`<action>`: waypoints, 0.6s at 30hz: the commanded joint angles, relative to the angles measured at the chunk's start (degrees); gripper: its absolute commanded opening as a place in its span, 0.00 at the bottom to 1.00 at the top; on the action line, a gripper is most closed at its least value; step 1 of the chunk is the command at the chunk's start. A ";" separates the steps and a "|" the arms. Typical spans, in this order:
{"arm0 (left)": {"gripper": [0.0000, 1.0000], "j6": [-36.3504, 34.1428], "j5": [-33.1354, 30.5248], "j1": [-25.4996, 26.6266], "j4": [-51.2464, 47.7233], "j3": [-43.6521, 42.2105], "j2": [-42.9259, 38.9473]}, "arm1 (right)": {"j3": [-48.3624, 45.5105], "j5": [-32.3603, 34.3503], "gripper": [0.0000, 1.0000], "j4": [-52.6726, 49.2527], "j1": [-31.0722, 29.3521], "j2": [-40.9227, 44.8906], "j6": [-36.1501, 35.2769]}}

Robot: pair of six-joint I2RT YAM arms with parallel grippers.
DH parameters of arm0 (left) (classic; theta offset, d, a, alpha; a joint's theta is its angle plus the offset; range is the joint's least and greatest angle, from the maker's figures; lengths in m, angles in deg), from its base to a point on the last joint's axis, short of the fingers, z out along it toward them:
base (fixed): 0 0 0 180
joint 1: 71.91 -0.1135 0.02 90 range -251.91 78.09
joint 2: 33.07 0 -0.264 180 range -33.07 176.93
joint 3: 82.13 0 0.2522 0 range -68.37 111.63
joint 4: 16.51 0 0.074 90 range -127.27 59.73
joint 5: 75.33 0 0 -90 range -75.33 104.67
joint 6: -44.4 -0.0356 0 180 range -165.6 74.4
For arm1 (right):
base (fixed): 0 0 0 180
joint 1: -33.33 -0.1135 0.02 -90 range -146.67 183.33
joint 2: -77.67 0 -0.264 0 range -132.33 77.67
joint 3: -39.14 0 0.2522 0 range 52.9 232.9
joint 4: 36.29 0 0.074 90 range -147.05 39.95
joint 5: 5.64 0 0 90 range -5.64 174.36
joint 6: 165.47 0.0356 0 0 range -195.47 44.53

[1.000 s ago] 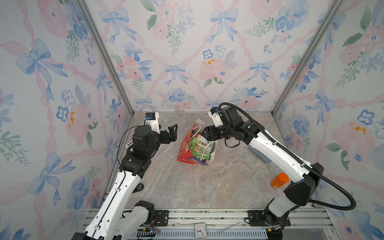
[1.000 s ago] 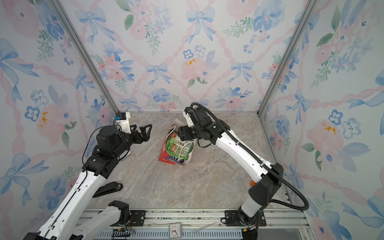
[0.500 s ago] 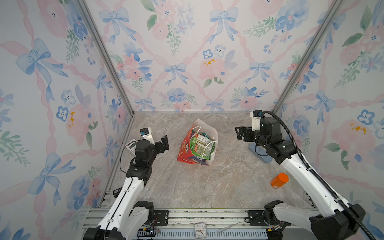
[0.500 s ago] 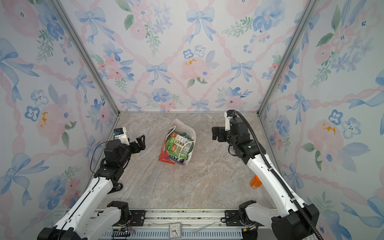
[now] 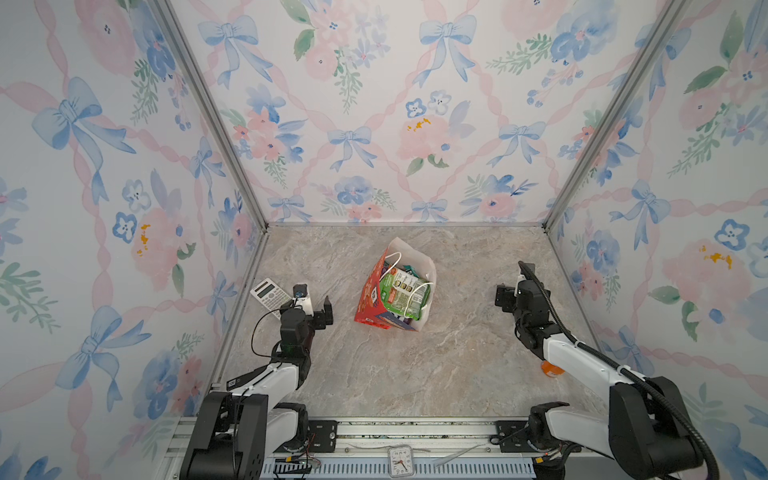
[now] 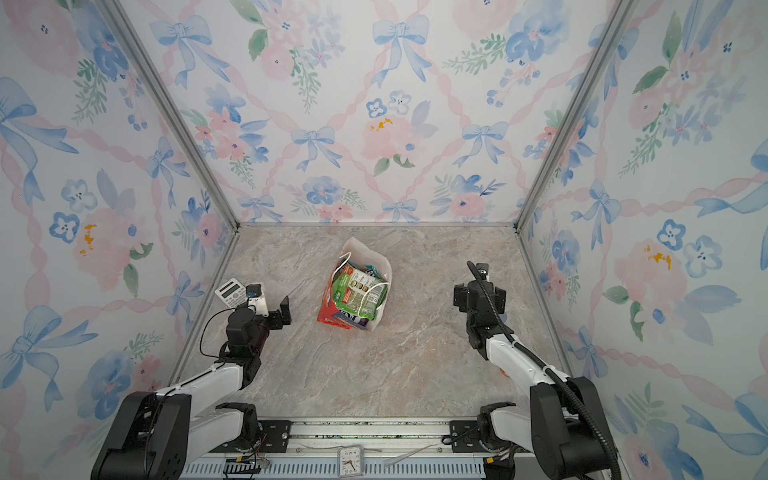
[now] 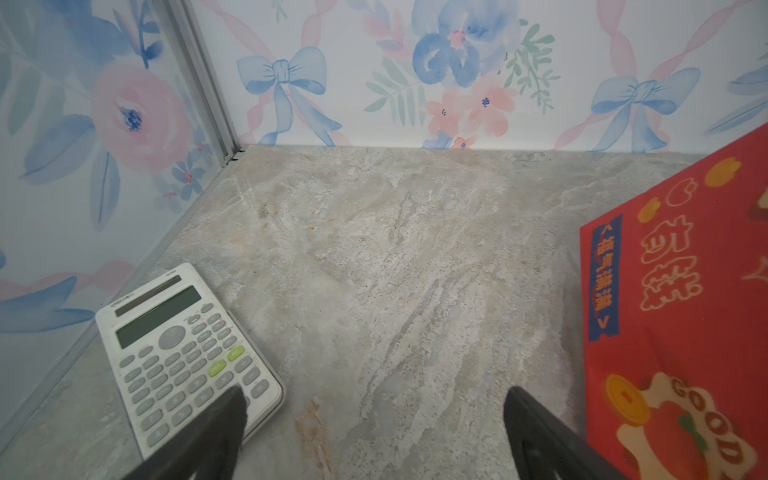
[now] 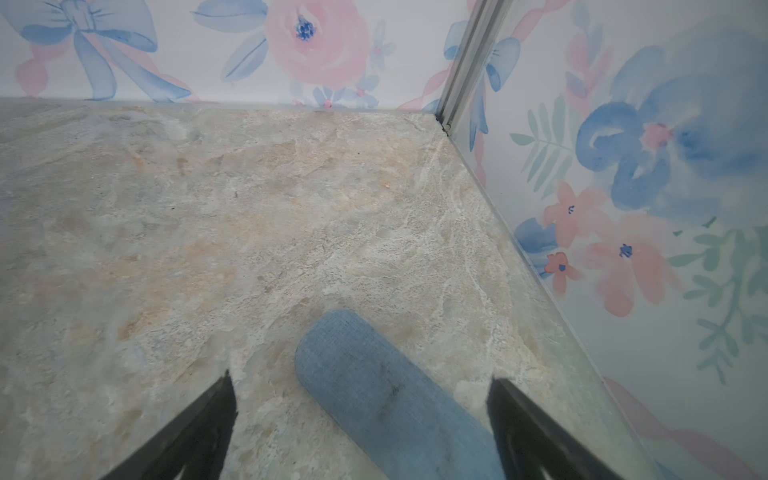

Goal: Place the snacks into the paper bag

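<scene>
The red paper bag [image 5: 374, 297] [image 6: 328, 309] stands mid-table with its white inside showing and its mouth open. The snacks fill it, with a green packet [image 5: 401, 291] [image 6: 357, 291] on top and teal and purple edges showing around it. My left gripper [image 5: 314, 301] [image 6: 270, 300] [image 7: 374, 399] hangs open and empty to the left of the bag. The bag's red side [image 7: 673, 291] shows in the left wrist view. My right gripper [image 5: 519, 295] [image 6: 480, 297] [image 8: 362, 386] is open and empty far right of the bag, low over a pale blue case.
A white calculator [image 5: 270, 293] [image 7: 183, 349] lies by the left wall, partly under one left finger in the wrist view. The blue oblong case [image 8: 386, 395] lies near the right wall. An orange-capped bottle [image 5: 550, 369] peeks out from under the right forearm. A small clock [image 5: 401, 460] sits on the front rail.
The right gripper left the bag's mouth, opened wider and drew back to the right side. The left arm pulled back and lowered toward the left wall. The bag stayed put.
</scene>
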 commanded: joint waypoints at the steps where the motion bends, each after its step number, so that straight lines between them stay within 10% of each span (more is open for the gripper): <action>1: 0.98 -1.25 2.92 -1.86 13.39 -1.17 5.93 | -5.45 0.83 0.97 21.24 0.37 -4.26 -4.09; 7: 0.98 -1.96 6.80 -3.47 21.11 0.44 15.28 | -15.18 -7.27 0.97 54.84 0.90 -20.98 -6.79; 18: 0.98 -2.40 6.31 -3.01 21.25 3.23 20.87 | -12.03 -5.48 0.97 44.95 0.89 -18.65 -5.97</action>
